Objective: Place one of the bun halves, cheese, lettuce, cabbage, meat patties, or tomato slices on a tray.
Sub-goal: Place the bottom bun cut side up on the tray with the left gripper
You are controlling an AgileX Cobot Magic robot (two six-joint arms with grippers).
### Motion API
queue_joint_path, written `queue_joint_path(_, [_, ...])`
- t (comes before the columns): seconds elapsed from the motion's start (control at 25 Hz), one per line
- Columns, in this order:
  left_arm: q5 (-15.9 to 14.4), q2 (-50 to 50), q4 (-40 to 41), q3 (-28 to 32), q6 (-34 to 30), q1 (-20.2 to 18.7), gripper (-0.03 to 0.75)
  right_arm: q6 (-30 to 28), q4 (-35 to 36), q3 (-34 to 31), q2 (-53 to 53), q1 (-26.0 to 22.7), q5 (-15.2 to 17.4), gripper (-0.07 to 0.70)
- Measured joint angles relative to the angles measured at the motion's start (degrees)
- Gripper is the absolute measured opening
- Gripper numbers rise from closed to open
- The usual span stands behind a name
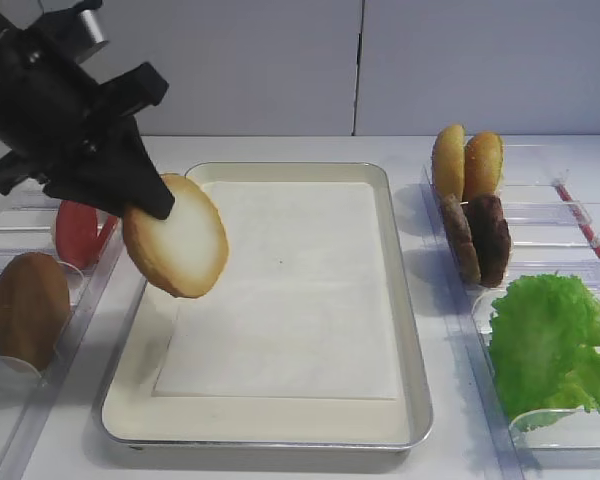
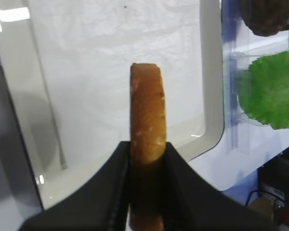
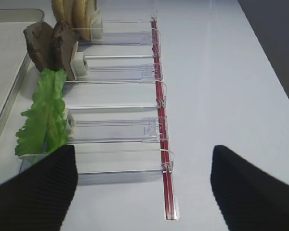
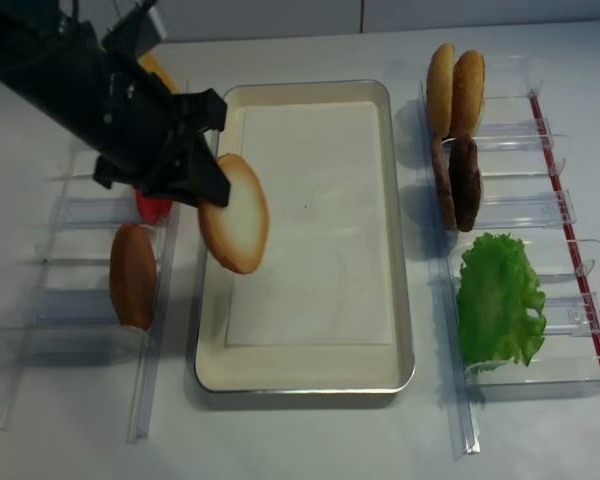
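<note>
- The left gripper [image 2: 147,159] fills the bottom of the left wrist view, jaws clamped on the edge of the bun half [image 2: 147,115], held edge-on above the tray [image 2: 209,72].
- In the high view the bun half [image 1: 176,237] hangs tilted over the tray's [image 1: 405,300] left rim, pale face showing.
- The right gripper [image 3: 144,187] stands wide apart, holding nothing, low in its view beside the lettuce [image 3: 44,115].

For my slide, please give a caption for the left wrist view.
Left gripper shut on the pale-faced, golden-crusted bun half, held edge-on above the silver metal tray.
</note>
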State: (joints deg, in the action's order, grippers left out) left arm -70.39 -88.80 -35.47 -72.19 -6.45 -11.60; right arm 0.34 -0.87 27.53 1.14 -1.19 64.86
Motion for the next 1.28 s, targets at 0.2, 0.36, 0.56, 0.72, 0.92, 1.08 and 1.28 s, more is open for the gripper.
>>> queue_joint_path(0.2, [0.4, -4.4, -6.0, 0.0, -5.0, 0.0, 0.11, 0.0, 0.0, 0.0, 0.0, 0.0, 0.0, 0.575])
queue_joint_path(0.36, [0.8, -7.5, -9.5, 0.0, -8.8, 0.0, 0.11, 0.0, 0.0, 0.0, 0.0, 0.0, 0.0, 0.575])
queue_joint_path(0.56, [1.2, -10.9, -12.6, 0.0, -11.5, 0.0, 0.109, 0.0, 0.0, 0.0, 0.0, 0.0, 0.0, 0.575])
queue_joint_path(0.72, [1.3, -12.8, -13.4, 0.0, -11.7, -0.1, 0.109, 0.0, 0.0, 0.0, 0.0, 0.0, 0.0, 0.575])
queue_joint_path(0.92, [1.4, -15.1, -14.5, -0.3, -11.9, -2.1, 0.108, 0.0, 0.0, 0.0, 0.0, 0.0, 0.0, 0.575])
queue_joint_path(1.08, [1.5, -17.0, -14.5, -0.3, -11.9, -3.9, 0.108, 0.0, 0.0, 0.0, 0.0, 0.0, 0.0, 0.575])
queue_joint_path(1.28, [1.7, -19.0, -14.5, -0.3, -12.0, -4.0, 0.108, 0.0, 0.0, 0.0, 0.0, 0.0, 0.0, 0.575])
